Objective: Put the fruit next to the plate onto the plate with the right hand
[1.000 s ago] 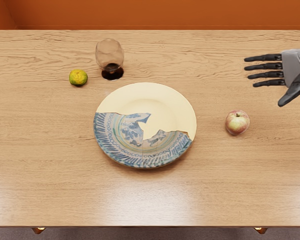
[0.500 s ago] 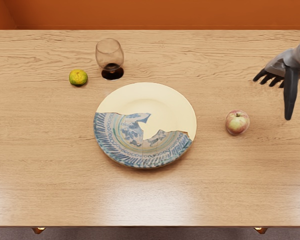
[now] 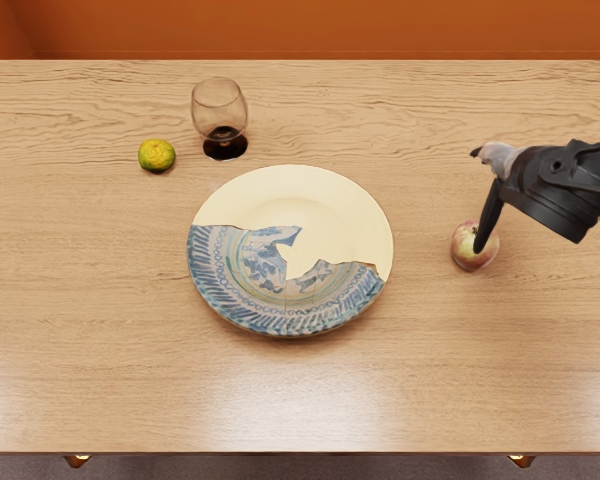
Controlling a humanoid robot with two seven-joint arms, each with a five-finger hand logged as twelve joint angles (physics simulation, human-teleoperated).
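red apple (image 3: 466,253) just under right hand (image 3: 548,188)

Bare table (image 3: 420,262) between apple (image 3: 463,250) and plate (image 3: 310,200); glass (image 3: 219,115) well apart.

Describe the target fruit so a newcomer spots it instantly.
Find the cream-and-blue plate mid-table. Just off its right edge sits a reddish apple, beside the right hand. The other fruit, a yellow-green citrus, lies far left by the glass.

Orange wall (image 3: 300,25) behind wooden table (image 3: 300,400); floor (image 3: 300,468) perhaps grey.
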